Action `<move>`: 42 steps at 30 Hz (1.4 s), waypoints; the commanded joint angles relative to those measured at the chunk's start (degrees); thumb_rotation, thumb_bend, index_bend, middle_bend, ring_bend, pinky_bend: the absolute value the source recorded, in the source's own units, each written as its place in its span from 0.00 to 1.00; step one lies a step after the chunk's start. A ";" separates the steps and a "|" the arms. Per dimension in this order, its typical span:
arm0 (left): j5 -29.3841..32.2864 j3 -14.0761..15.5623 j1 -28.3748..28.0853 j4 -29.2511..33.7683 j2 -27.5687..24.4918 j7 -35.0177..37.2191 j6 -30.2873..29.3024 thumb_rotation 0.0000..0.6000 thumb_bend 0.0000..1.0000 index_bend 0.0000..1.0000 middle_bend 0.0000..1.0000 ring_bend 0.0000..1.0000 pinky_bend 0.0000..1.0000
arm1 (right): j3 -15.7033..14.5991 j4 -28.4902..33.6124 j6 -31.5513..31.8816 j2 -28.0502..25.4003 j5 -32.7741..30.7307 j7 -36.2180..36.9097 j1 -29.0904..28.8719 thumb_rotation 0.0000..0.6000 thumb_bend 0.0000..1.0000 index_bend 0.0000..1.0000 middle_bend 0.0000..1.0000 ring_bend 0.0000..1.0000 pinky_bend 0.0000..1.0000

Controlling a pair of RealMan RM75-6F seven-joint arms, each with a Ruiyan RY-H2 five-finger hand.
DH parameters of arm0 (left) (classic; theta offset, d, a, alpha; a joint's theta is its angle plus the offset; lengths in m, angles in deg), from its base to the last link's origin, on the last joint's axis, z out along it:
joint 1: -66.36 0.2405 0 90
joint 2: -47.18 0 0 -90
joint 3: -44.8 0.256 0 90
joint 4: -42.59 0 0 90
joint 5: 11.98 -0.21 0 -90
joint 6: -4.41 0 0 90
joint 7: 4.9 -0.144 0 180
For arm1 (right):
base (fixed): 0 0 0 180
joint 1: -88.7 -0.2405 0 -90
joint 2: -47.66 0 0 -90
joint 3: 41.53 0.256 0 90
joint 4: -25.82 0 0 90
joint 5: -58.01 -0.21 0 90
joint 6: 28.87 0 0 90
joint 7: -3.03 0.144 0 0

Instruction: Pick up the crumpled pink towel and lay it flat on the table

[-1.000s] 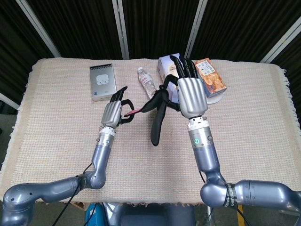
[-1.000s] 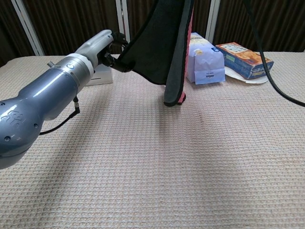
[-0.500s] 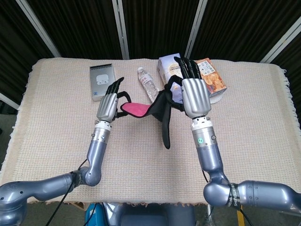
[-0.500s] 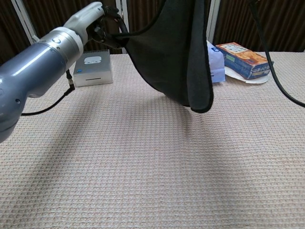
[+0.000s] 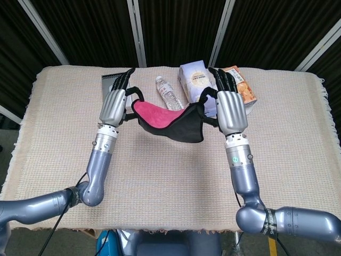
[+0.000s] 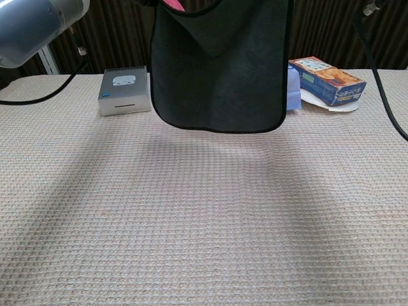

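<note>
Pink towel (image 5: 169, 121) hangs above the table (image 5: 64, 133), stretched between 2 hands. Left hand (image 5: 113, 104) and right hand (image 5: 229, 109) each pinch a top corner. Soft, light (sags mid-span); keep corner holds.

Hands moved apart, towel (image 5: 169, 122) now stretched open, lifted higher

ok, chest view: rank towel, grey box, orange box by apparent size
1. towel, by far the largest, though it hangs nearer the camera.
2. orange box.
3. grey box.
</note>
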 commanded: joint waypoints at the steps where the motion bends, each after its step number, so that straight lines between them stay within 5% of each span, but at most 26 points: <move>1: 0.64 -0.49 -0.44 1.55 -1.08 -1.02 -0.53 1.00 0.49 0.58 0.01 0.00 0.00 | -0.38 -0.48 -0.37 -0.21 0.11 0.80 0.65 1.00 0.46 0.64 0.12 0.00 0.00; 25: 3.68 -1.12 -7.36 -10.14 3.99 1.93 0.20 1.00 0.49 0.58 0.02 0.00 0.00 | 0.32 -15.21 -7.89 2.44 -0.33 9.53 0.73 1.00 0.46 0.64 0.12 0.00 0.00; 42: -4.08 13.24 5.21 1.58 2.92 7.35 -6.41 1.00 0.49 0.58 0.03 0.00 0.00 | -9.78 -5.56 -3.31 3.54 7.83 10.45 9.09 1.00 0.46 0.64 0.12 0.00 0.00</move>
